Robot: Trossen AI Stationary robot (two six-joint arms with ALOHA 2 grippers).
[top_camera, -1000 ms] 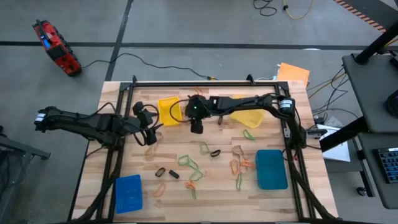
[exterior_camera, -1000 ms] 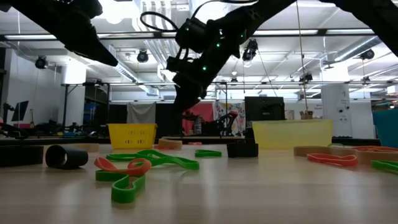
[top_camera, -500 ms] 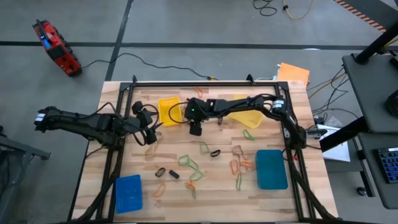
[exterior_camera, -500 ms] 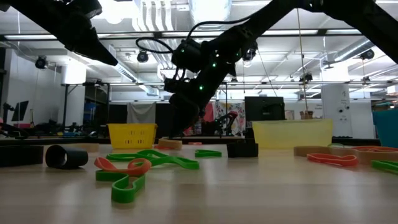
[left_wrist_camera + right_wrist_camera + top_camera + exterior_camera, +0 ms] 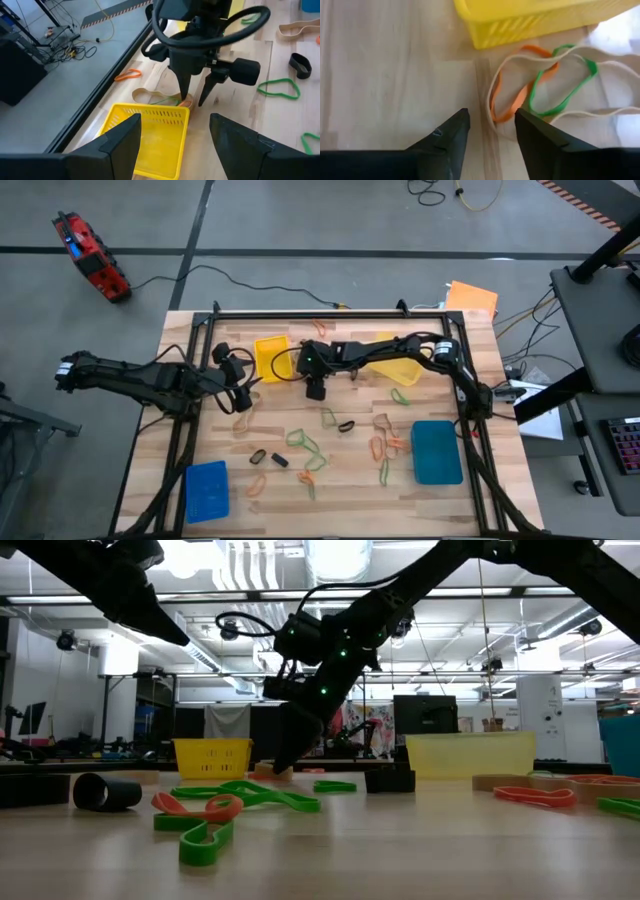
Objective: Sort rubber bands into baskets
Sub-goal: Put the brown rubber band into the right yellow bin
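Right pincer (image 5: 490, 131), fingers parted and empty, sits upper-centre in the high view over tangled orange, green and tan rubber loops (image 5: 540, 85) beside the bright yellow plastic basket (image 5: 530, 17); pick step, next needs closing on one loop.

Around the wooden table

A red device (image 5: 90, 258) lies on the grey floor beyond the table's (image 5: 340, 490) far left corner, a flat orange sheet (image 5: 471, 296) by its far right corner.
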